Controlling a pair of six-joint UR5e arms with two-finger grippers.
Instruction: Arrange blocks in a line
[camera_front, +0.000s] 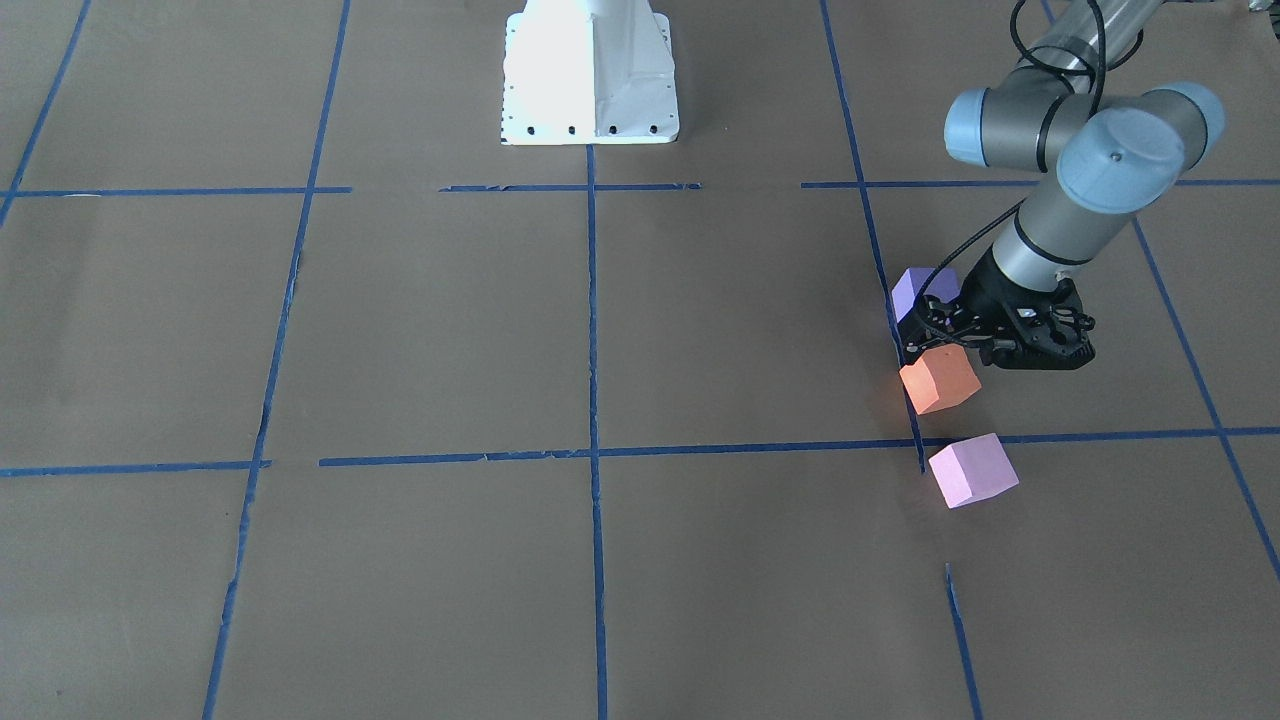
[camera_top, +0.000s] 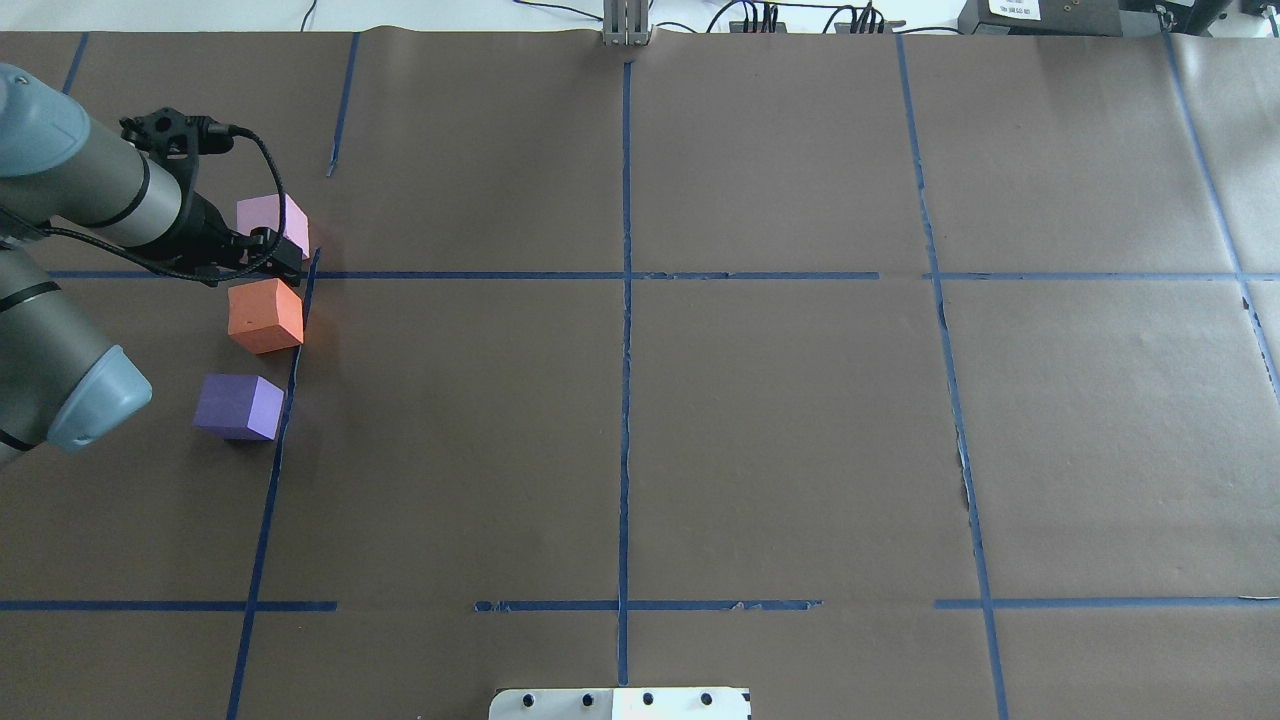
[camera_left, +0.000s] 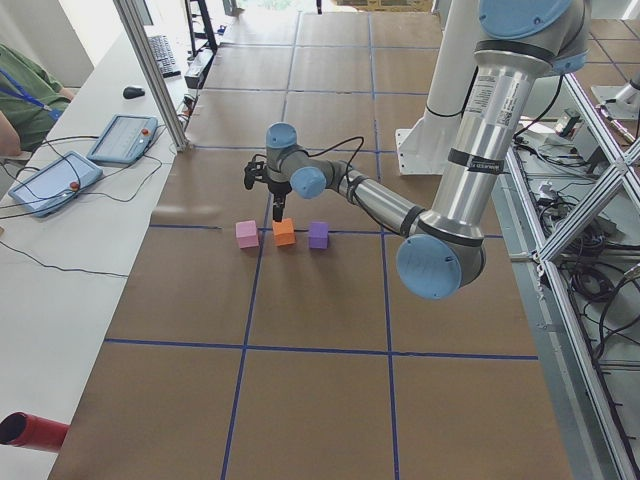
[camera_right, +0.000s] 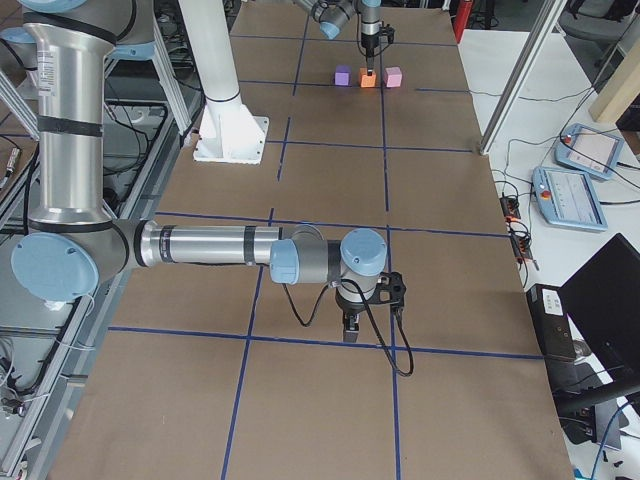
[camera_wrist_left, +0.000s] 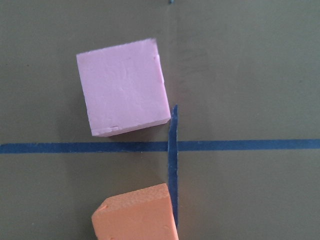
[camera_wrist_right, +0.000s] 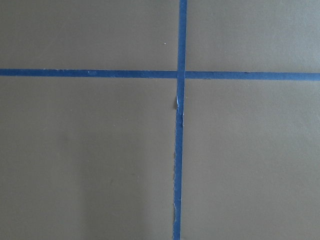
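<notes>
Three cubes stand in a short row beside a blue tape line. The dark purple block (camera_front: 915, 288) (camera_top: 240, 405) is nearest the robot. The orange block (camera_front: 940, 380) (camera_top: 265, 315) is in the middle. The pale pink block (camera_front: 972, 470) (camera_top: 262, 215) is farthest. My left gripper (camera_front: 935, 345) (camera_top: 283, 262) hangs just above the orange block's far edge, open and empty. The left wrist view shows the pink block (camera_wrist_left: 122, 92) and the orange block's top (camera_wrist_left: 135, 215). My right gripper (camera_right: 350, 325) hovers over bare paper far from the blocks; I cannot tell whether it is open or shut.
Brown paper with a blue tape grid (camera_top: 625, 275) covers the table. The white robot base (camera_front: 590, 80) stands at the robot's edge. Two tablets (camera_left: 55, 180) lie on the side bench, where an operator's arm (camera_left: 20, 95) also shows.
</notes>
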